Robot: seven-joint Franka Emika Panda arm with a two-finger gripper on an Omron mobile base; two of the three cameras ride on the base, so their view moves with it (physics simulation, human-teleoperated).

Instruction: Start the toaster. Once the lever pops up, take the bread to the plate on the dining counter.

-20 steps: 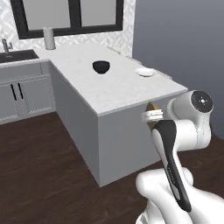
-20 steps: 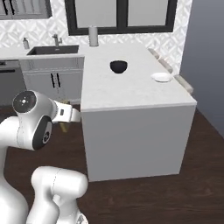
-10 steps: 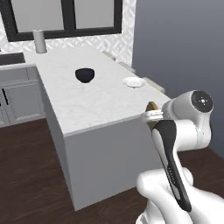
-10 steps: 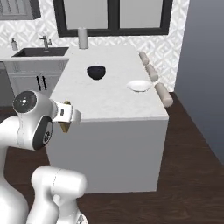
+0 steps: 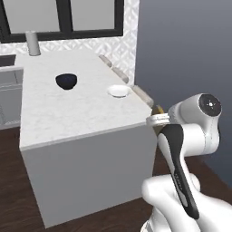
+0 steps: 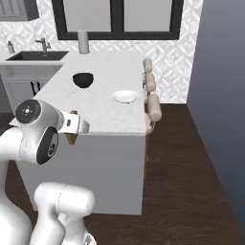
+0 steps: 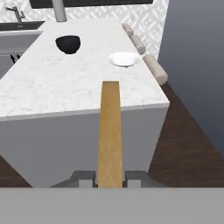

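My gripper [image 7: 110, 177] is shut on the bread [image 7: 109, 131], a thin golden slice seen edge-on that juts forward from between the fingers. It hangs in front of the near end of the dining counter [image 7: 52, 87], short of its edge. The small white plate [image 7: 124, 59] lies near the counter's right edge, beyond the slice. From the base views, the gripper [image 5: 156, 117] [image 6: 74, 130] sits close to the arm's elbow by the counter's [image 5: 68, 118] [image 6: 110, 119] near corner, and the plate [image 5: 118, 91] [image 6: 125, 96] lies farther along the top. The toaster is out of view.
A dark bowl [image 7: 68, 43] [image 5: 66, 80] [image 6: 83, 79] stands on the counter left of the plate. Beige stools [image 6: 152, 103] [image 5: 142, 95] line the counter's right side. A grey cylinder [image 6: 83, 41] stands at the far end, a sink [image 6: 36, 56] to the left. Dark floor lies to the right.
The whole picture has shifted as the base drives: the dining counter now sits further left and nearer its right side. The gripper has kept the bread in the same hold.
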